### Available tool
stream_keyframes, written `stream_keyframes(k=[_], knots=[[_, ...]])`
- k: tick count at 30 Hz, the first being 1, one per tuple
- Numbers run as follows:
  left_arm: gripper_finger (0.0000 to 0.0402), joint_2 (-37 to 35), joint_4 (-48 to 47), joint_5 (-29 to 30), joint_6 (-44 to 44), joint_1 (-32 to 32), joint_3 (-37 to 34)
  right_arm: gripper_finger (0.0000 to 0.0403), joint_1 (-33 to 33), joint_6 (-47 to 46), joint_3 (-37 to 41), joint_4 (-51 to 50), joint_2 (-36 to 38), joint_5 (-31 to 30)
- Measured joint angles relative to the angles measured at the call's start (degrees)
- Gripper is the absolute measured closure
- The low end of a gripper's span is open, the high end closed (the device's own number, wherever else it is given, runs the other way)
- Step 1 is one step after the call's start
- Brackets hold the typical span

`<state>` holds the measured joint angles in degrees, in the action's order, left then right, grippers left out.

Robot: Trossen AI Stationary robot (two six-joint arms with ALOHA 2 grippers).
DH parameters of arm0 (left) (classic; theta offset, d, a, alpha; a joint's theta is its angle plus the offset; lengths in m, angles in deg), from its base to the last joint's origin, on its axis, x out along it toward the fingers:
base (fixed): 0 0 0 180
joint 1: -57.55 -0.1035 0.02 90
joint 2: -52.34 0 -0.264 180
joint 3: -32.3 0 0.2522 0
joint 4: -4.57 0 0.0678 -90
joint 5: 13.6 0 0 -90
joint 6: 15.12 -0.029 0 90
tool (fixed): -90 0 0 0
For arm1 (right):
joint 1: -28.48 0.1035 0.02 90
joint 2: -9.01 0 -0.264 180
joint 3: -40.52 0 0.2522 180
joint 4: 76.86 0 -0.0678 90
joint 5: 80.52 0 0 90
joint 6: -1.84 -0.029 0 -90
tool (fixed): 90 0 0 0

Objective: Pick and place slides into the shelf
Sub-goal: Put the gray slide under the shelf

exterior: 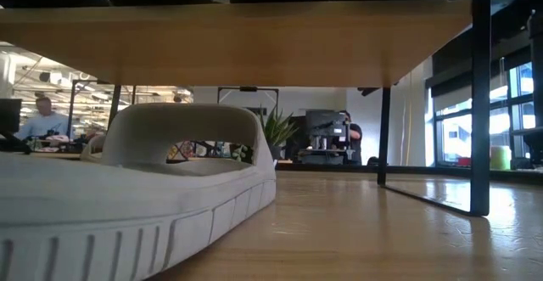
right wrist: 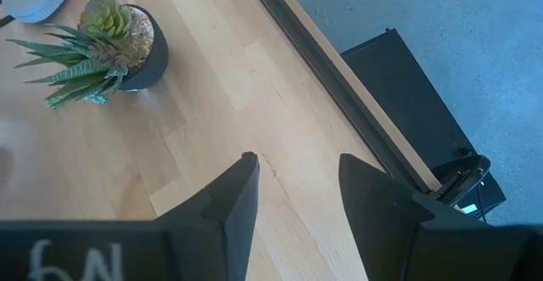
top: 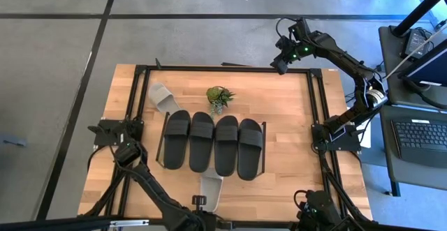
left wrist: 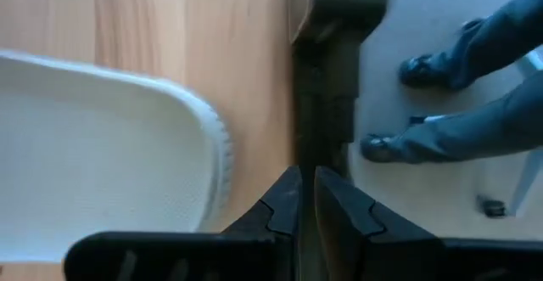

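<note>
Four black slides point(top: 213, 144) side by side on shelf point(top: 264, 130); grey slide point(top: 162, 96) beside plant point(top: 219, 98), another point(top: 210, 189) at surface's point(top: 293, 112) near edge. Left end effector point(left wrist: 305, 198) clenched, empty; right end effector point(right wrist: 297, 183) released, empty, at far edge

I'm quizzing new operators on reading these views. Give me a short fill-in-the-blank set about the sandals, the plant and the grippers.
1. The shelf holds ____ black sandals side by side.
2. The two sandals lying off the shelf, one at the far end and one at the near edge, are ____ in colour.
3. The left gripper's fingers are ____.
4. The right gripper is open and empty above bare wood near the potted ____.

Missing words: four; white; shut; plant
</note>
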<state>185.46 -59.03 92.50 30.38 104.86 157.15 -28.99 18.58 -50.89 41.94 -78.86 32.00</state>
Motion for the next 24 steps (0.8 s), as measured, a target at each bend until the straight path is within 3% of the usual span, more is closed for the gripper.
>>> stream_keyframes(k=[24], knots=[[0.0372,-0.4,-1.7,2.8,0.9,-8.1,-7.4,0.0237,0.0,0.3,0.0,0.3,0.0,0.0]])
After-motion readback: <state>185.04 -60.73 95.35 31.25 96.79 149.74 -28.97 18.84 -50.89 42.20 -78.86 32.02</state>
